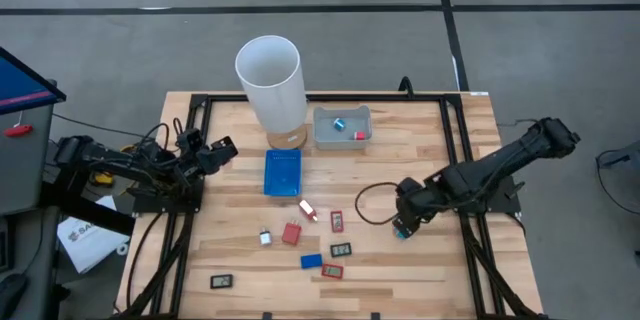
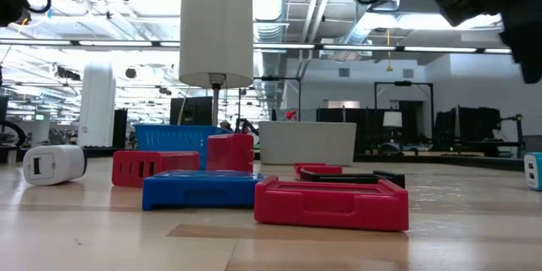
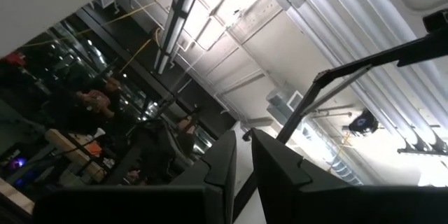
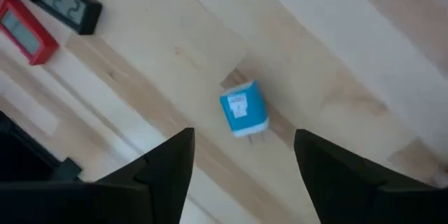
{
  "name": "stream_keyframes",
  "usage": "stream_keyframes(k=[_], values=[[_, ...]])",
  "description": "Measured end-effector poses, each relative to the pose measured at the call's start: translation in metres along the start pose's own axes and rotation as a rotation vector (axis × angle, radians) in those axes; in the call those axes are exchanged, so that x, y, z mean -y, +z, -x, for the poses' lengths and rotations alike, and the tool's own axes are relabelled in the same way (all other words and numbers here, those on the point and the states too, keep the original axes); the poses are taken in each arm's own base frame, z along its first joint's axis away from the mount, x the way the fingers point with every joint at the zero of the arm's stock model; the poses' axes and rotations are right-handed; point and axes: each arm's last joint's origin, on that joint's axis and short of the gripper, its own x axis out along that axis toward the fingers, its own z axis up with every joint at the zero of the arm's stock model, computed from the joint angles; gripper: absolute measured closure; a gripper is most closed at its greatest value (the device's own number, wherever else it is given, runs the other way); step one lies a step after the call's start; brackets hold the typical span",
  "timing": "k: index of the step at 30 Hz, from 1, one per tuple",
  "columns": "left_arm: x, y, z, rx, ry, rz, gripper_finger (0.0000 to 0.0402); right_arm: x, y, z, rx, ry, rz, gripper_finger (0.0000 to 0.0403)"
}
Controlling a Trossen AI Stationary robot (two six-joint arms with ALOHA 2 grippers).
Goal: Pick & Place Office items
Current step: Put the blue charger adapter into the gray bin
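Note:
A small blue-and-white plug adapter (image 4: 243, 108) lies on the wooden table with its prongs sticking out sideways. My right gripper (image 4: 243, 143) hangs open above it, pointing steeply down, with nothing between its fingers; in the high view the right gripper (image 1: 404, 220) is right of the table's middle. Several office items lie scattered left of it: red pieces (image 1: 291, 233), a blue one (image 1: 311, 260), black ones (image 1: 341, 250) and a white one (image 1: 265, 238). My left gripper (image 3: 243, 171) is shut on nothing and points up at the ceiling, at the table's left edge (image 1: 222, 148).
A tall white cylinder (image 1: 270, 80) stands at the far middle. A flat blue tray (image 1: 283, 172) lies in front of it. A grey bin (image 1: 342, 138) to its right holds a blue and a red piece. Bare wood lies right of my right gripper.

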Motion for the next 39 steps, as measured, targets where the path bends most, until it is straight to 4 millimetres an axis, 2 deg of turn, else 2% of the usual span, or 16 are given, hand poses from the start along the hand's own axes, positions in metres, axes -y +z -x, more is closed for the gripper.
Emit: stream_keyframes(k=[5, 11, 19, 33, 39], values=[[-0.001, 0.0, 0.0, 0.01, 0.018, 0.0, 0.0358, -0.004, 0.004, -0.014, -0.02, -0.058, 0.103, 0.0146], [-0.003, -0.002, -0.001, 0.011, 0.045, -0.002, 0.0358, -0.015, -0.001, -0.041, -0.063, -0.135, 0.217, 0.0142], [-0.006, -0.005, -0.002, 0.015, 0.078, 0.024, 0.0358, -0.028, -0.008, -0.071, -0.087, -0.177, 0.25, 0.0142], [-0.006, -0.004, -0.002, 0.044, 0.108, 0.043, 0.0358, -0.033, -0.01, -0.1, -0.123, -0.247, 0.294, 0.0142], [-0.006, -0.004, -0.002, 0.044, 0.108, 0.043, 0.0358, -0.032, -0.011, -0.104, -0.137, -0.26, 0.298, 0.0144]])
